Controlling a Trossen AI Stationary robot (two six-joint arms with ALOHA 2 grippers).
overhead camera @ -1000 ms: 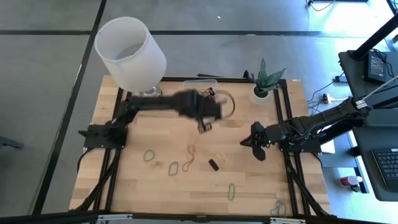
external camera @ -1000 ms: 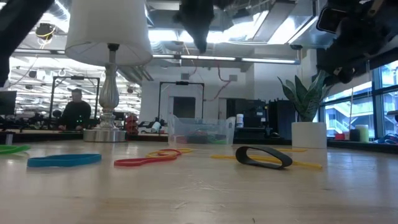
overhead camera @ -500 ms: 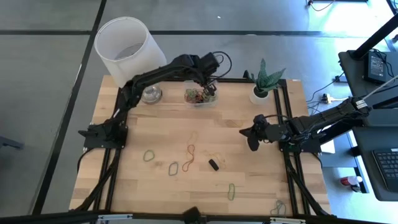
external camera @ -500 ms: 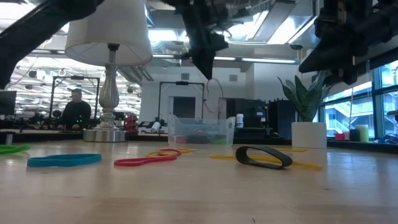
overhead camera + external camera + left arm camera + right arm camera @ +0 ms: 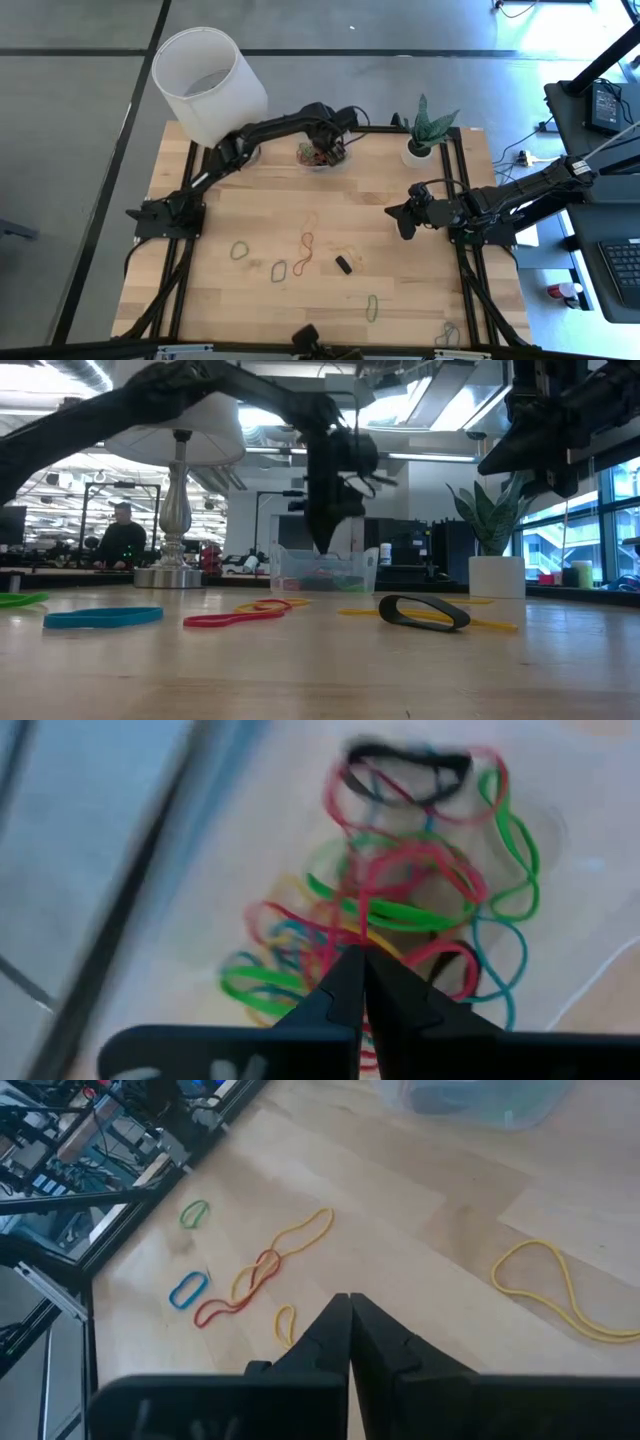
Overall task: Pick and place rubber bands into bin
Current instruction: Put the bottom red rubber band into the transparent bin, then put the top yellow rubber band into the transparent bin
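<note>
Pincer, left (image 5: 325,152): pressed together over bin (image 5: 322,157), positioned for drop; rubber bands (image 5: 305,245) scattered on counter (image 5: 220,290).

Even, bright overhead light in the high view, soft shadows on the table (image 5: 250,300). Low view backlit: ceiling lights (image 5: 440,400) and windows (image 5: 560,530) glare, arms silhouetted, near tabletop out of focus. Left wrist view motion-blurred, rubber bands (image 5: 420,910) smeared; right wrist view sharp.

I can read no text, label, brand, number or sign anywhere from my station, neither on the table nor in the room behind it.
</note>
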